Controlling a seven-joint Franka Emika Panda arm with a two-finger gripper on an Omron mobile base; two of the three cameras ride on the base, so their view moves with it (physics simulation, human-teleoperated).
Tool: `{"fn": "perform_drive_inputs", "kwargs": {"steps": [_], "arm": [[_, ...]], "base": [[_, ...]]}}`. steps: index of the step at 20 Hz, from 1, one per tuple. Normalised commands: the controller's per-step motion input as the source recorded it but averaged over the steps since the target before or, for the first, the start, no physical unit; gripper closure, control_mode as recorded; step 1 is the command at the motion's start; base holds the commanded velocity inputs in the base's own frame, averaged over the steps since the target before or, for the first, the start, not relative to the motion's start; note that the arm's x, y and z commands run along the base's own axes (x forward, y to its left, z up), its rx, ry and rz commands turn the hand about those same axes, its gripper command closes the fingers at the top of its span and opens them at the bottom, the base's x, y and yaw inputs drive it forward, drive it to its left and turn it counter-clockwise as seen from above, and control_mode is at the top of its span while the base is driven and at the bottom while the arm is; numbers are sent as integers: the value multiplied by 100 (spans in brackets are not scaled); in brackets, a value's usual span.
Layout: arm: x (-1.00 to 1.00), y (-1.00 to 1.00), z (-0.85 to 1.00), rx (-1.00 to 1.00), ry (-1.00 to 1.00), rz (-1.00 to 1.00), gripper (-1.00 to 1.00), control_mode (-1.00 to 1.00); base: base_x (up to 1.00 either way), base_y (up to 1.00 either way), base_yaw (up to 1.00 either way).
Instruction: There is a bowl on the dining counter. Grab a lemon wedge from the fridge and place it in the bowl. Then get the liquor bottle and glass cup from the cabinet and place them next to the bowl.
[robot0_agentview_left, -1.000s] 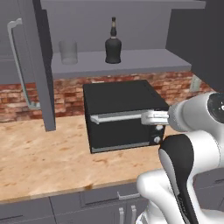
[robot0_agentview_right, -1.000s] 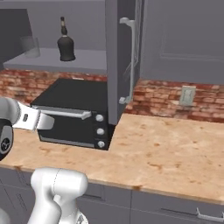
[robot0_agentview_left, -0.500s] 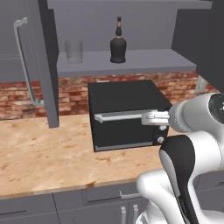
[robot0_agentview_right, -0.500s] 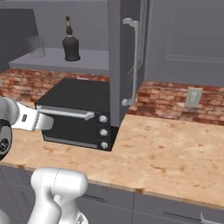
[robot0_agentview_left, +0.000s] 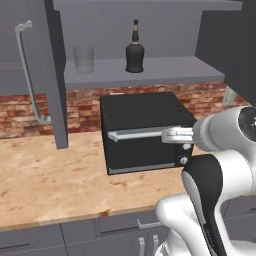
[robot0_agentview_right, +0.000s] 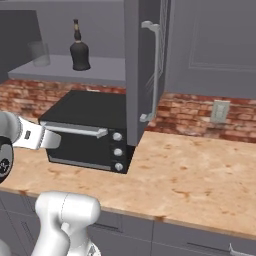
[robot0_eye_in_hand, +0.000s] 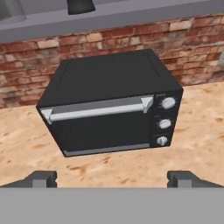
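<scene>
Fingers spread wide and empty, the gripper (robot0_eye_in_hand: 112, 178) hangs low over the tan counter (robot0_agentview_left: 45, 180), its dark fingertips (robot0_eye_in_hand: 41, 178) aimed at a black toaster oven (robot0_eye_in_hand: 109, 111) at twelve o'clock in the hand view. Above the oven, the open grey cabinet (robot0_agentview_left: 145, 72) holds the two things this stage of the job appears to concern: the liquor bottle (robot0_agentview_left: 134, 50) and the glass cup (robot0_agentview_left: 83, 60), set well apart on the shelf, the cup at nine o'clock from the bottle. Both stand upright, long axes vertical, the bottle's neck pointing straight up. The next move looks to call for lifting the hand well above the oven to shelf height before closing on either one.
</scene>
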Motion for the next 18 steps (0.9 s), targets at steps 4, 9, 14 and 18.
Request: {"fn": "perform_drive_inputs", "kwargs": {"steps": [4, 9, 14, 18], "arm": [[0, 0, 0, 0, 0, 0, -100, 100], [10, 7, 4, 0, -5, 0, -100, -100], [57, 28, 68, -3, -27, 0, -100, -100], [52, 5, 85, -4, -30, 9, -100, -100]], "base": [[65, 38, 0], [0, 0, 0], [0, 0, 0], [0, 0, 0]]}}
